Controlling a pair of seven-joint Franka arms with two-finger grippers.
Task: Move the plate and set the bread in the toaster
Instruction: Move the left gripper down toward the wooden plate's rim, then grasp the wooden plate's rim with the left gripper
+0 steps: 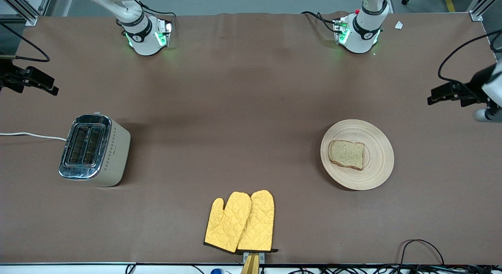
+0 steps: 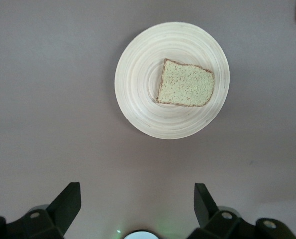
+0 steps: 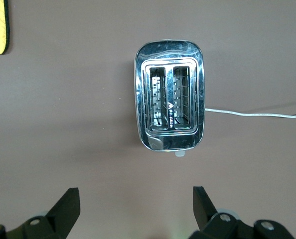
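The brown table (image 1: 251,109) is carrying the toaster (image 1: 94,149) toward the right arm's end and the wooden plate (image 1: 378,164), bearing the bread (image 1: 346,154), toward the left arm's end. The right arm is waiting and the left arm is moving, the left gripper (image 2: 135,204) and right gripper (image 3: 135,204) above the table, wide open and empty.

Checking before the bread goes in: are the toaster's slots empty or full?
Empty. The right wrist view looks straight down into both slots of the toaster: only wire racks show. The bread lies on the plate.

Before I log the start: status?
Left gripper open above table near plate. Right gripper open near toaster. Bread on plate. Slots empty, mitts clear.
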